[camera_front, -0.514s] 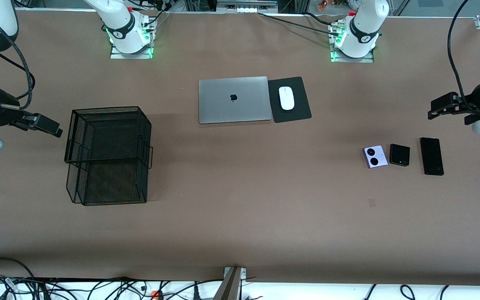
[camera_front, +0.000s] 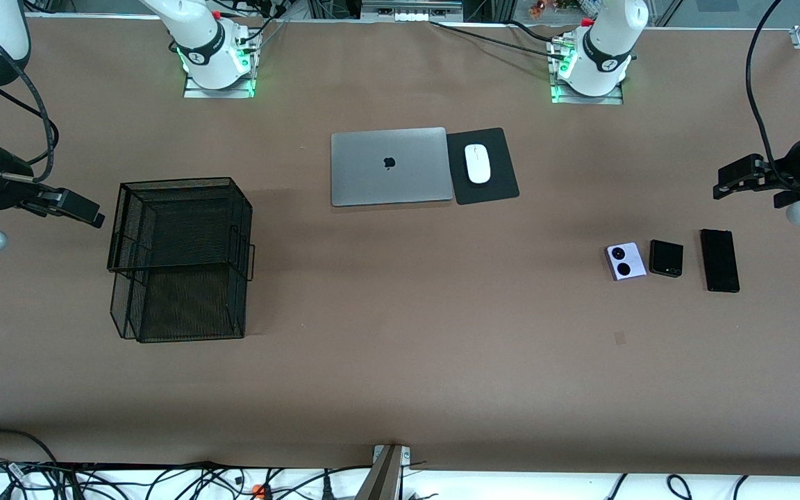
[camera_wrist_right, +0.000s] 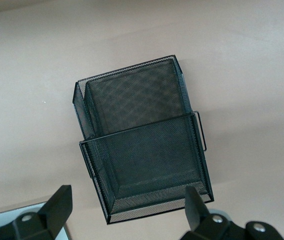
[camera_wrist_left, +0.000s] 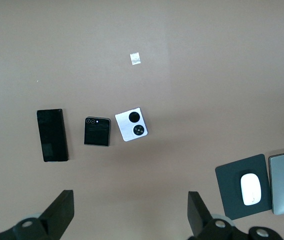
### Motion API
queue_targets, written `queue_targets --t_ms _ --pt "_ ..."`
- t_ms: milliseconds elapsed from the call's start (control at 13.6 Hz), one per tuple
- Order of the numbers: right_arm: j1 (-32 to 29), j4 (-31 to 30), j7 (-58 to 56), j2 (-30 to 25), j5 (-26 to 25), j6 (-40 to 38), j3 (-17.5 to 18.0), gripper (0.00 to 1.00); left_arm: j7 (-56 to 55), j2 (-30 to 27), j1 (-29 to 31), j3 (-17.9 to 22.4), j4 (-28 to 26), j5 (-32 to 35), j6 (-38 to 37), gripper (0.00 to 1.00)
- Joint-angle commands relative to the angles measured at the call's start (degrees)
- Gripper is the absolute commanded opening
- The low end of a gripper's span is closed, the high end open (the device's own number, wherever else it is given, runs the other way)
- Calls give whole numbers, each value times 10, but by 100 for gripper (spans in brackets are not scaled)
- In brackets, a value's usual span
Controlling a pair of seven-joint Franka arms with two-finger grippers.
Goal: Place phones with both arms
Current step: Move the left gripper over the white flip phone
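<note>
Three phones lie in a row on the brown table toward the left arm's end: a lilac-white folded one (camera_front: 626, 262), a black folded one (camera_front: 667, 258) and a long black slab (camera_front: 719, 260). The left wrist view shows them too: the lilac one (camera_wrist_left: 132, 124), the black folded one (camera_wrist_left: 97, 131), the slab (camera_wrist_left: 52, 135). My left gripper (camera_front: 737, 179) hangs open and empty over the bare table beside the slab; its own view (camera_wrist_left: 130, 212) shows the jaws wide apart. My right gripper (camera_front: 77, 208) is open and empty, up beside the mesh basket (camera_wrist_right: 127, 207).
A black wire-mesh basket (camera_front: 178, 182) stands toward the right arm's end, empty, and also shows in the right wrist view (camera_wrist_right: 137, 132). A shut silver laptop (camera_front: 388, 167) and a white mouse (camera_front: 477, 163) on a black pad (camera_front: 497, 187) lie mid-table near the bases.
</note>
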Motion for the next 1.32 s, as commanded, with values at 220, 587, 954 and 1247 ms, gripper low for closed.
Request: queue_targets --t_ms 220,587,954,1247 --pt "-1 -3 0 -9 7 -8 2 100 -1 7 2 -2 -3 14 -7 100" --pt "-1 -4 0 -10 7 -9 2 100 8 49 3 -2 -63 35 68 100" --pt "-1 -3 3 -11 7 -25 1 100 8 122 9 -3 -108 34 182 100" --pt "-1 -3 2 -10 7 -25 1 100 9 145 9 -3 -179 29 313 100"
